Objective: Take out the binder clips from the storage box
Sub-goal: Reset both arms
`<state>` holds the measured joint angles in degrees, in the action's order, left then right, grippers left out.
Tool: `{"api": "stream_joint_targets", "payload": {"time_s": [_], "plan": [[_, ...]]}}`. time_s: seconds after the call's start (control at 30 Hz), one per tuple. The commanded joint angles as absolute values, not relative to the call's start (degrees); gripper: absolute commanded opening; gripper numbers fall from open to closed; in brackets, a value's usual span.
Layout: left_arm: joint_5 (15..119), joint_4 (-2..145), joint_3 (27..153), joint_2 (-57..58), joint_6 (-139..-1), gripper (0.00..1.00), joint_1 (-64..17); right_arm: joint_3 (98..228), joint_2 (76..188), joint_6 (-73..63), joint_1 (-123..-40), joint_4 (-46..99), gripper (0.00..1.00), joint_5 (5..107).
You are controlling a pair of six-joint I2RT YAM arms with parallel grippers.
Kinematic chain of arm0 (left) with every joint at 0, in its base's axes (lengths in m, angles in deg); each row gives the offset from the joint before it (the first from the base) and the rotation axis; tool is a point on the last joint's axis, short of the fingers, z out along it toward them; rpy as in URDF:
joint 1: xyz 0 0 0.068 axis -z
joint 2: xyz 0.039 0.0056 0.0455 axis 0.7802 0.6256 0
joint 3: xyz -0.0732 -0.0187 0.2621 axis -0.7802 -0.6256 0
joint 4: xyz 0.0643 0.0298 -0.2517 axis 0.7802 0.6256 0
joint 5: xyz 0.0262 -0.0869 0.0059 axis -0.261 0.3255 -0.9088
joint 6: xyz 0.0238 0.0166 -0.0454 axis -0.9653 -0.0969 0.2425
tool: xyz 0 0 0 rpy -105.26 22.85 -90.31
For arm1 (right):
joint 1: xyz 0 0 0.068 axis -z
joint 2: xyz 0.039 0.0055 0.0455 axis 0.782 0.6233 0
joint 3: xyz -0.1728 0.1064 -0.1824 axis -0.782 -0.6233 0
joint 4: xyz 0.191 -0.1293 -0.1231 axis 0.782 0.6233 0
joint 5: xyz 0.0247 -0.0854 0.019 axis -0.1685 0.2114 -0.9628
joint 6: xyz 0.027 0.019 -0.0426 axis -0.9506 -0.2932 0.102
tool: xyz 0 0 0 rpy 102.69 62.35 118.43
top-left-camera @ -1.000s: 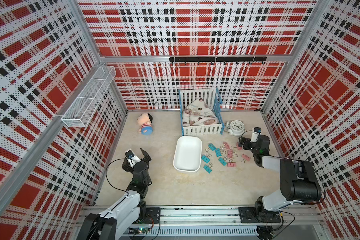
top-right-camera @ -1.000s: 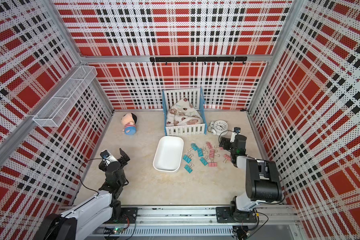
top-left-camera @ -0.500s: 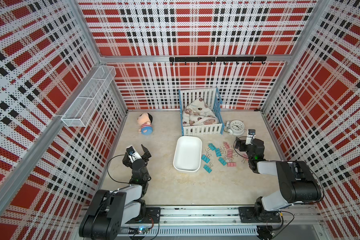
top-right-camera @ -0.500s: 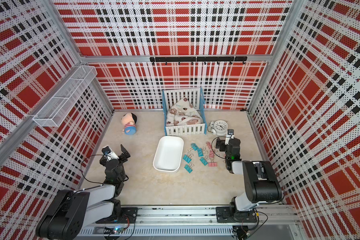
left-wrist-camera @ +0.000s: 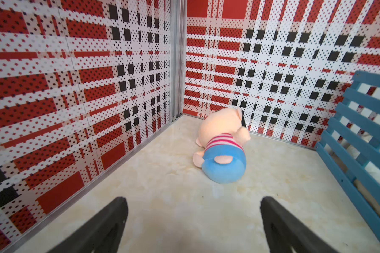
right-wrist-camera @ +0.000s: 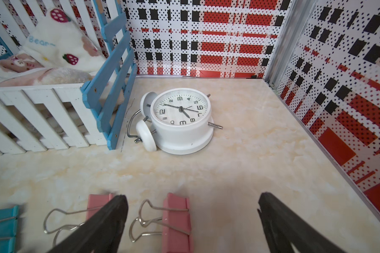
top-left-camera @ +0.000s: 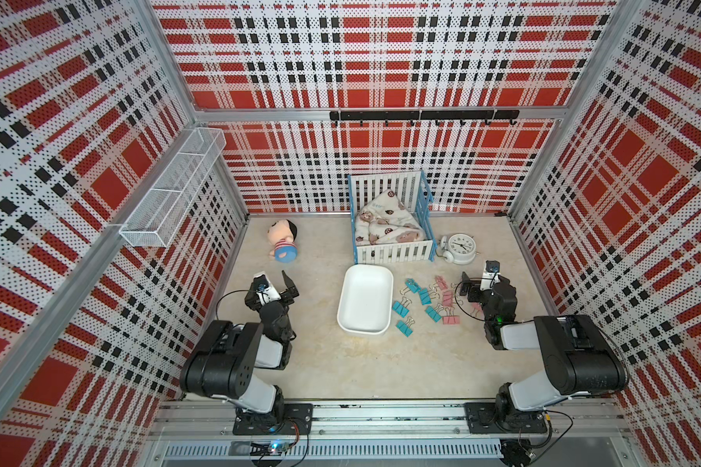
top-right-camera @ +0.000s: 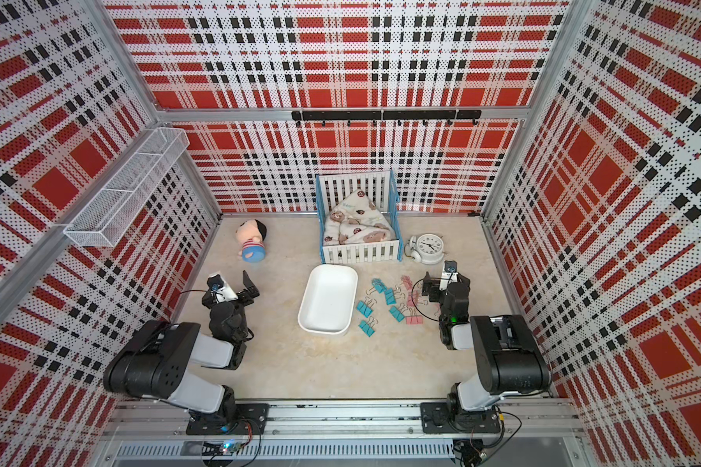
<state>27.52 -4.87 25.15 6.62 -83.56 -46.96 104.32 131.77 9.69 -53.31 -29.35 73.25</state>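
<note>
Binder clips [top-left-camera: 424, 296] lie scattered on the tabletop [top-left-camera: 340, 364] just right of the storage box [top-left-camera: 365, 299]; the left tool [left-wrist-camera: 191, 201] and right tool [right-wrist-camera: 192, 197] both stand wide apart.

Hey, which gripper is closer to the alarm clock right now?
Right. The right gripper is open just in front of the clock, over the pink clips. The left gripper is across the table past the box, facing the doll.
</note>
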Motion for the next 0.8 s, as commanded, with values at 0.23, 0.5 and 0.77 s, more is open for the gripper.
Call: {"api": "stream_joint_targets", "payload": {"time_s": [0.23,0.5,0.77], "plan": [[32.5,-8.7,26.7,7.1,-86.1,0.99,-46.8,104.4,132.2,10.1,-53.6,-33.7,1.0,72.8],[31.9,-5.3,28.4,6.9,-84.2,0.99,-48.0,104.5,132.2,10.1,-53.6,-33.5,1.0,72.6],[31.9,-5.2,28.3,6.9,-84.1,0.99,-48.1,104.4,132.2,10.1,-53.5,-33.5,1.0,72.6]]}}
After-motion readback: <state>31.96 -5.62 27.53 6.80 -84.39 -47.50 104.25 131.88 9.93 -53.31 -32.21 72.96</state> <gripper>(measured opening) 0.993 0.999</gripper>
